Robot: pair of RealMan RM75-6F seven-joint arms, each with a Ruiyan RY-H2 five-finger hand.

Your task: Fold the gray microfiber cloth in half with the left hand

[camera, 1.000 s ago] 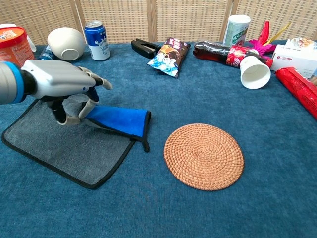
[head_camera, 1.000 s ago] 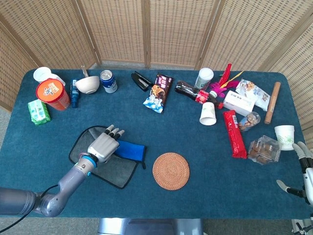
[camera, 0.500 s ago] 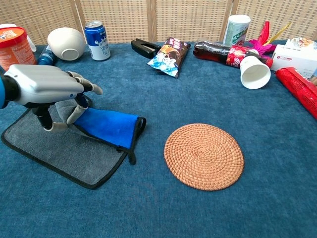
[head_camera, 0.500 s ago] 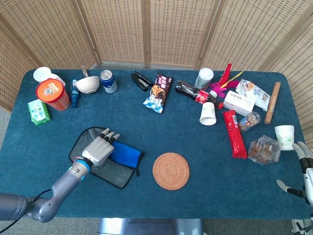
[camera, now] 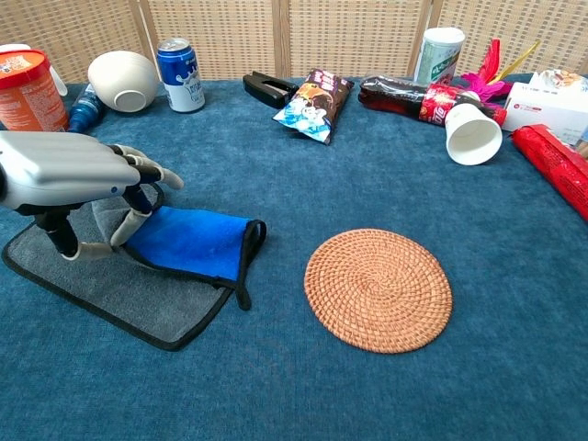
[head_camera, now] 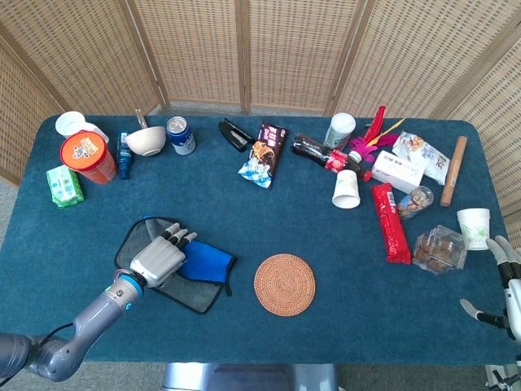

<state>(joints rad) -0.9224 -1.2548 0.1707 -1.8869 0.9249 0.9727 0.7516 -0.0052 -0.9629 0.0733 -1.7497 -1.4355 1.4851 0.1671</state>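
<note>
Gray cloth [camera: 138, 299] lies front-left on table [camera: 367, 184], long axis running 10-to-4 o'clock, blue underside flap [camera: 188, 243] turned over it, pointing 3 o'clock. Left hand [camera: 69, 175] pinches the flap's edge. Right hand [head_camera: 506, 281] released, fingers apart, at table's right edge.

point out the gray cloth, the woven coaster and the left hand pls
gray cloth [camera: 138, 299], chest view: gray face near its front edge.
woven coaster [camera: 378, 289], chest view: centre of the disc.
left hand [camera: 69, 170], chest view: back of the hand, above the cloth.

A staged test room: wicker screens [head_camera: 244, 49] at 12 o'clock wall off a blue-carpeted worktop [head_camera: 269, 212] strewn with snacks.
</note>
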